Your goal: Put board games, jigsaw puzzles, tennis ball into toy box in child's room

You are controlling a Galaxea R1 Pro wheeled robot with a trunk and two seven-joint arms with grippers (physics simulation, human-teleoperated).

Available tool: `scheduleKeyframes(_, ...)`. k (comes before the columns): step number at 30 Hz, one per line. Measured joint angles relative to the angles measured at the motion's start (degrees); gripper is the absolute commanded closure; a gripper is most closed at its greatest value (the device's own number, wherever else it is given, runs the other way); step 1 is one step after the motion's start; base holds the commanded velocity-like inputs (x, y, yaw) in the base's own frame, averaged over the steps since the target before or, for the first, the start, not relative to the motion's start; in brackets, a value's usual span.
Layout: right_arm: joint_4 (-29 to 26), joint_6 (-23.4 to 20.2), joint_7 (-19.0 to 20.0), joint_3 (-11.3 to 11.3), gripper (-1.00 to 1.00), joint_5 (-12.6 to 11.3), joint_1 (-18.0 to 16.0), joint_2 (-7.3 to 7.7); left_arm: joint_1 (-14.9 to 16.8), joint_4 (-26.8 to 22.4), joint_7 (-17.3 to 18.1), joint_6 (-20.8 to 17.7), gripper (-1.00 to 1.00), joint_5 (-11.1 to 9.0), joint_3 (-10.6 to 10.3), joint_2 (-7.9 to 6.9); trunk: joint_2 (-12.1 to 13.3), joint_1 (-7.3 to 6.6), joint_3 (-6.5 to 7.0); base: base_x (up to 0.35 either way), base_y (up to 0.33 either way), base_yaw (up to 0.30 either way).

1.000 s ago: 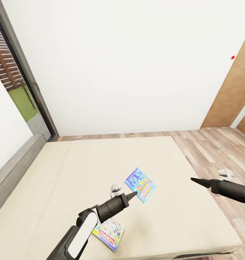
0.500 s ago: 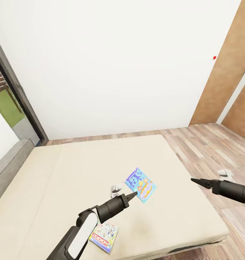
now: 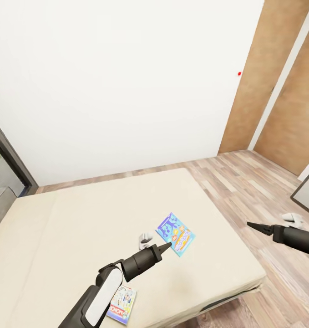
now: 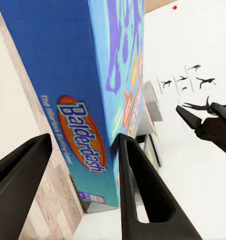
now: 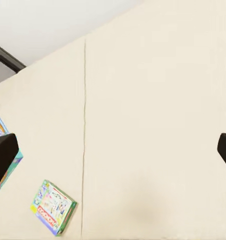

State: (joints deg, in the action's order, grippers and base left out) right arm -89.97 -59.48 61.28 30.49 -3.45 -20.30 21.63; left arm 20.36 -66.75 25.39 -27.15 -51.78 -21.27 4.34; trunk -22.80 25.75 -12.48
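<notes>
- Left gripper (image 3: pixel 165 247) holds the blue Balderdash box (image 3: pixel 175 233): in the left wrist view the box (image 4: pixel 88 100) sits between the two dark fingers (image 4: pixel 143 200), which pinch it by one edge. In the head view it's carried above the bed (image 3: pixel 58 228), up at the arm's tip.
- Right gripper (image 3: pixel 256 226) hangs out over the wood floor (image 3: pixel 245 182) beside the bed. Right wrist view shows its fingertips (image 5: pixel 4 155) at opposite edges of the frame, so spread wide, nothing in it.
- Monopoly box (image 3: pixel 122 304) lies flat on the bed near the foot edge, partly behind the left forearm; also seen in the right wrist view (image 5: pixel 53 207). Not yet picked up.
- Toy box, table: partly in the left wrist view, behind the Balderdash box; puzzles, ball: not clear in these frames, so prob. 1 game in hand, everything else pending.
- Risks, as I judge them:
  - Grip is on an edge only, w/ most of the box hanging past the fingers. A fast turn or base jolt could lever it loose & drop it on the floor.
  - Box sticks out ahead of the arm; could clip the door frame (image 3: pixel 259 91) or wall when turning.
  - Monopoly box is easy to forget on the bed, so a return trip is needed.
</notes>
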Motion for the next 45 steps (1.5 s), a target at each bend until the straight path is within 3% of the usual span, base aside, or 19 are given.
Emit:
scheduleKeyframes(6,3.15,-0.02,-8.85,-0.57,-1.0,0.0,-0.68,-1.23,0.06,0.26,-4.15,-0.02,1.0,0.11,-0.03,0.09,0.0,0.0,0.17,0.0,0.0,-0.279)
scheduleKeyframes(7,3.18,-0.05,-8.92,-0.58,-1.0,-0.07,-0.7,-1.24,0.06,0.24,-4.17,-0.05,1.0,-0.03,-0.04,0.09,0.0,0.0,0.2,0.0,0.0,-0.279)
scheduleKeyframes(13,11.54,-0.06,-22.18,-2.22,-1.0,0.0,-4.88,-5.07,0.08,0.32,-7.04,0.02,1.0,-0.04,-0.08,0.12,0.01,0.0,0.38,0.0,0.0,-0.279)
scheduleKeyframes(17,21.31,3.34,-29.98,-2.71,-1.0,-0.01,-8.2,-6.31,0.13,0.33,-7.71,0.02,1.0,0.0,-0.17,0.36,0.01,0.0,0.49,0.0,0.0,-0.279)
scheduleKeyframes(18,27.04,6.62,-33.05,-2.92,-1.0,0.04,-10.27,-6.64,0.55,0.32,-7.89,-0.05,1.0,-0.34,-0.17,0.56,0.01,0.01,0.52,0.0,0.0,-0.279)
scheduleKeyframes(20,30.42,8.42,-34.52,-3.01,-1.0,-0.06,-11.49,-6.75,1.03,0.33,-7.98,-0.04,1.0,-0.1,-0.17,0.68,0.0,0.0,0.58,0.0,0.0,-0.279)
scheduleKeyframes(22,36.92,11.74,-36.91,-3.14,-1.0,0.02,-13.76,-6.77,2.97,0.32,-8.26,-0.15,1.0,-0.59,-0.07,0.94,0.01,0.01,0.64,0.0,0.0,-0.279)
scheduleKeyframes(24,45.94,16.48,-39.45,-3.29,-1.0,0.04,-16.66,-6.59,7.16,0.54,-10.07,-0.29,1.0,-1.0,-0.04,1.36,0.01,0.01,0.7,0.0,0.0,-0.279)
scheduleKeyframes(25,46.04,16.53,-39.48,-3.29,-1.0,0.02,-16.69,-6.59,7.2,0.59,-10.11,-0.23,1.0,-0.44,-0.08,1.36,0.0,0.0,0.71,0.0,0.0,-0.279)
scheduleKeyframes(27,51.51,19.86,-40.52,-3.48,-1.0,-0.02,-18.24,-6.52,11.03,1.06,-13.23,-0.38,1.0,-2.47,-0.24,2.49,0.0,0.0,0.77,0.0,0.0,-0.279)
scheduleKeyframes(28,51.56,19.89,-40.53,-3.48,-1.0,-0.03,-18.26,-6.52,11.07,1.12,-13.28,-0.33,1.0,-1.9,-0.27,2.49,0.0,0.0,0.78,0.0,0.0,-0.279)
scheduleKeyframes(30,53.59,21.2,-40.66,-3.62,-1.0,-0.04,-18.71,-6.64,13.3,1.3,-15.52,-0.4,1.0,-4.05,-0.54,3.39,0.0,0.0,0.83,0.0,0.0,-0.279)
scheduleKeyframes(31,55.33,22.34,-39.52,-4.53,-1.0,0.04,-19.02,-6.85,16.0,1.8,-18.1,-0.37,1.0,-6.48,-2.16,4.26,0.02,0.02,0.85,0.0,0.0,-0.279)
scheduleKeyframes(32,56.07,22.99,-36.55,-7.31,-1.0,0.04,-19.21,-6.74,18.48,1.39,-19.67,-0.32,1.0,-10.91,-5.21,4.86,0.0,0.0,0.88,0.0,0.0,-0.279)
scheduleKeyframes(37,55.04,23.24,-31.04,-10.81,-1.0,0.12,-19.35,-6.62,21.44,1.6,-20.88,-0.03,1.0,-16.14,-10.05,5.28,0.0,0.0,0.98,0.0,0.0,-0.279)
scheduleKeyframes(41,53.8,23.35,-28.59,-12.52,-1.0,0.15,-19.37,-6.99,23.35,1.32,-21.44,0.08,1.0,-19.37,-12.45,5.19,0.0,0.0,1.07,0.0,0.0,-0.279)
scheduleKeyframes(45,53.64,23.34,-28.24,-12.72,-1.0,0.17,-19.37,-7.02,23.57,1.39,-21.52,0.1,1.0,-19.55,-12.75,5.08,0.0,0.0,1.16,0.0,0.0,-0.279)
